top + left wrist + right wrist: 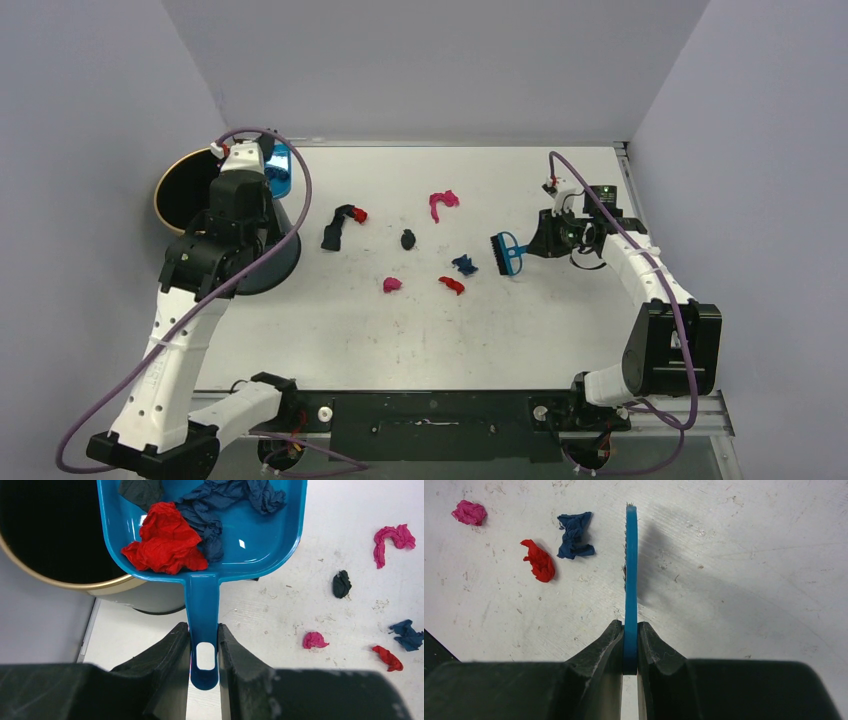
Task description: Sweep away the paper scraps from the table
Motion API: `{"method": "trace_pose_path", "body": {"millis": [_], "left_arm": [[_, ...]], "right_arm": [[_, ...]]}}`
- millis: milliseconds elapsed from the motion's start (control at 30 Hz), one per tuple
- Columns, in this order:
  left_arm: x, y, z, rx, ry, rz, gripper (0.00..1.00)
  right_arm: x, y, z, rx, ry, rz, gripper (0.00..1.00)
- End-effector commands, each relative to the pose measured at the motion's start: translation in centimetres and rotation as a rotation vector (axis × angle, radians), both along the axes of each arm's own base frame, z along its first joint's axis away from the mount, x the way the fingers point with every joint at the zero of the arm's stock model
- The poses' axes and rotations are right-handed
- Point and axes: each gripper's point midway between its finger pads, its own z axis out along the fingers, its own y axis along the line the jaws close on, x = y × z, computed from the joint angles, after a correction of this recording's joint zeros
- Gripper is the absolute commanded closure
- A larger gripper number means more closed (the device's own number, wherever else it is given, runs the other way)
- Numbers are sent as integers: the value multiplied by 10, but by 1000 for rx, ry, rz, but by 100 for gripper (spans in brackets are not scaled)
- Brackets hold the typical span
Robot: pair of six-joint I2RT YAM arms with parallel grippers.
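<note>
My left gripper (248,180) (203,630) is shut on the handle of a blue dustpan (281,170) (260,545), held beside the black bin. The pan holds red (167,540), dark blue (225,500) and black (140,490) paper scraps. My right gripper (545,240) (630,627) is shut on a blue brush (508,253) (631,570), edge-on above the white table (400,330). Loose scraps lie mid-table: magenta (442,203), black (407,239), dark blue (464,264) (574,535), red (452,285) (539,560), pink (391,285) (469,512), and a dark strip (335,230) with a red bit (360,214).
A black bin with a gold rim (160,195) (65,582) stands at the table's far left corner, under my left arm. Pale grey walls close in the left, back and right. A metal rail (430,410) runs along the near edge between the arm bases.
</note>
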Motion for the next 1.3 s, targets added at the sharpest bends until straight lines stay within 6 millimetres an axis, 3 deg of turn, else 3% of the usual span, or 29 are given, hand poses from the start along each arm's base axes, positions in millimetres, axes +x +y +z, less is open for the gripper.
{"method": "trace_pose_path", "body": {"millis": [0,200,500,700,967,1133,1267], "left_arm": [[25,-8,5,-75,-59,-20,100],[41,4,0,-159,-121,47,100],[55,14,18,-317,-256,99,100],[58,22,44,-498,-406,134,100],[57,5,96,-796,-636,48,100],[58,4,112,-963,-714,17,100],[66,4,112,-1144,-732,-19,100]], "right_arm": [[8,3,19,18,-100,34,95],[9,6,20,36,-97,45,95],[8,9,17,51,-85,58,95],[6,10,15,52,-79,64,95],[5,10,15,54,-79,71,95],[3,10,15,54,-77,72,95],[1,10,15,52,-80,74,95]]}}
